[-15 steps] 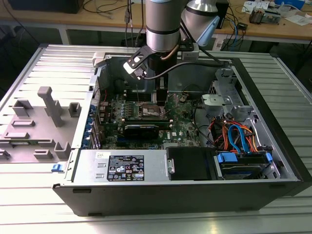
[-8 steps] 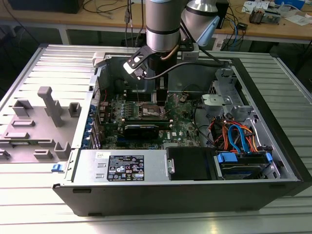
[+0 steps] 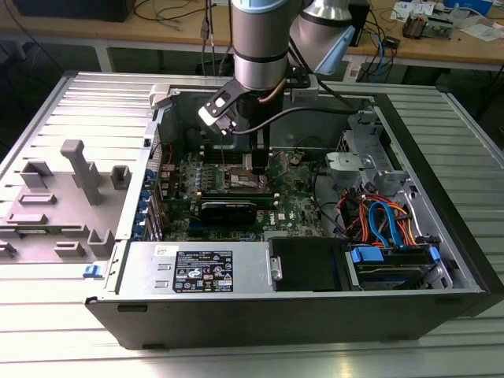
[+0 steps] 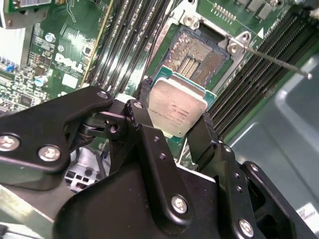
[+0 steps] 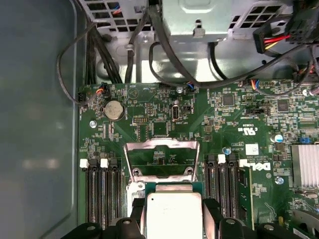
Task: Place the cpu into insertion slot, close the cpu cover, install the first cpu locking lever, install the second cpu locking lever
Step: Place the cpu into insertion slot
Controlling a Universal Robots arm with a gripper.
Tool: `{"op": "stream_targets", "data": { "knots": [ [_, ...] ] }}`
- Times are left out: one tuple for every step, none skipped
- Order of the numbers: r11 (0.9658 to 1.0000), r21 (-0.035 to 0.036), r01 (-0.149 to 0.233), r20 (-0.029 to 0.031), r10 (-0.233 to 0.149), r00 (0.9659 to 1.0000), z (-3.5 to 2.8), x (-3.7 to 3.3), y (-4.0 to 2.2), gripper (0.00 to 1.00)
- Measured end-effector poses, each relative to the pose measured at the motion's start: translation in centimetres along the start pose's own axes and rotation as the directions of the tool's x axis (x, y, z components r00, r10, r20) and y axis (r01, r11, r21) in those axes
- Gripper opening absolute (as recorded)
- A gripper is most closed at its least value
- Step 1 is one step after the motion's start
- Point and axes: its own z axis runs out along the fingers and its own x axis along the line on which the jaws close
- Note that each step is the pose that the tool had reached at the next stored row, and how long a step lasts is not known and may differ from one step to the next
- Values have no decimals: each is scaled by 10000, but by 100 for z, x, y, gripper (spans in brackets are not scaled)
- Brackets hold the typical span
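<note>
My gripper (image 4: 174, 123) is shut on the cpu (image 4: 177, 110), a small square chip with a silvery top on a green edge. Black fingers (image 4: 141, 119) press it from two opposite sides. The chip hangs just above the green motherboard (image 5: 224, 129), beside the open insertion slot (image 4: 197, 56), whose bare contact field shows. In the first wrist view the cpu (image 5: 172, 214) sits between the fingers (image 5: 212, 219), and the cpu cover (image 5: 159, 145), a silvery frame, stands swung open behind it. A thin locking lever (image 4: 274, 59) sticks out past the slot. In the exterior view the gripper (image 3: 256, 169) reaches down into the case.
Black memory slots (image 5: 102, 199) flank the socket on both sides. A long black card (image 3: 228, 209) lies near the socket. The power supply (image 3: 197, 272), a drive (image 3: 390, 264) with blue and orange cables, and the case walls ring the board. A grey fixture (image 3: 75, 189) stands at the exterior view's left.
</note>
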Motion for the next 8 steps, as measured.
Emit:
{"op": "stream_targets", "data": {
  "knots": [
    [10000,-3,78,-6,-78,10000,32,1,-30,54],
    [10000,-11,88,-7,-88,10000,46,1,-55,54],
    [10000,-26,91,-7,-91,10000,58,1,-79,54],
    [9999,-52,94,-6,-94,10000,75,3,-99,54],
    [9999,-62,96,-7,-96,10000,85,4,-107,54],
    [9999,-77,100,-7,-100,9999,96,4,-119,54],
    [9999,-97,115,-8,-115,9999,117,4,-147,54],
    [9998,-109,143,-10,-143,9999,138,6,-169,54]
  ]
}}
